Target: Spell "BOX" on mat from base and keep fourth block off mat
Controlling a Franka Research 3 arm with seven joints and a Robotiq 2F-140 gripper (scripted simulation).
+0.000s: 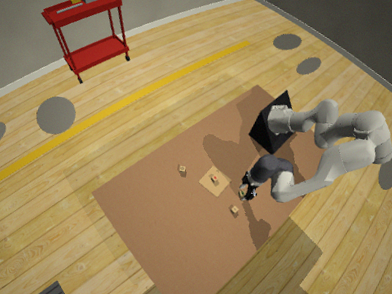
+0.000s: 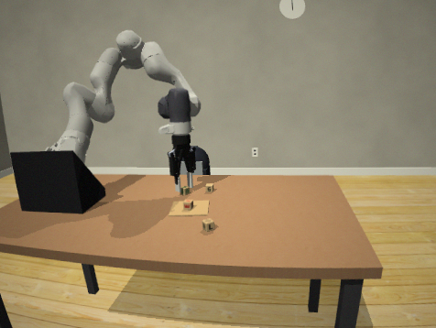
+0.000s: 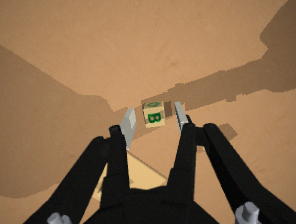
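One block sits on your mat (image 2: 189,209), the red-lettered one (image 2: 188,204). Your gripper (image 3: 153,120) hangs over the green B block (image 3: 153,115) on the table (image 2: 284,238) beside the mat, fingers partly apart on either side of it, gripping nothing.
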